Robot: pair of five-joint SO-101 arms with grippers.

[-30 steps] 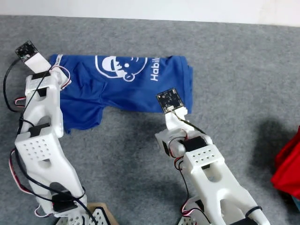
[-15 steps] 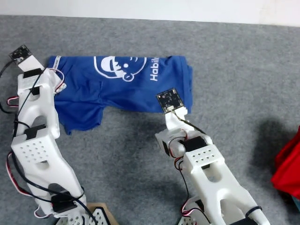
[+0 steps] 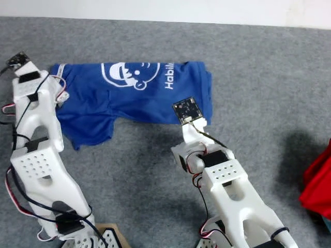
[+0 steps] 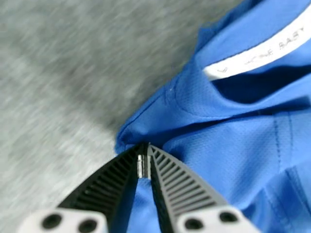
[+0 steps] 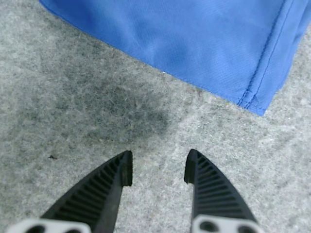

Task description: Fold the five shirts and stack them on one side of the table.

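A blue shirt (image 3: 134, 95) with a white cartoon print lies partly folded on the grey table, at the back left. My left gripper (image 4: 144, 162) is shut on a fold of the blue shirt (image 4: 233, 145) near its collar, at the shirt's left end. The left arm (image 3: 31, 98) stands over that end in the high view. My right gripper (image 5: 158, 170) is open above bare table, just short of the blue shirt's hemmed corner (image 5: 252, 99). The right arm (image 3: 196, 134) sits near the shirt's right front edge.
A red garment (image 3: 318, 181) lies at the table's right edge. The grey felt table (image 3: 258, 77) stretches between it and the blue shirt. A wooden piece (image 3: 111, 235) shows by the left arm's base.
My left arm has pulled leftward, dragging the shirt's left end with it and stretching the shirt out. The right arm has not moved.
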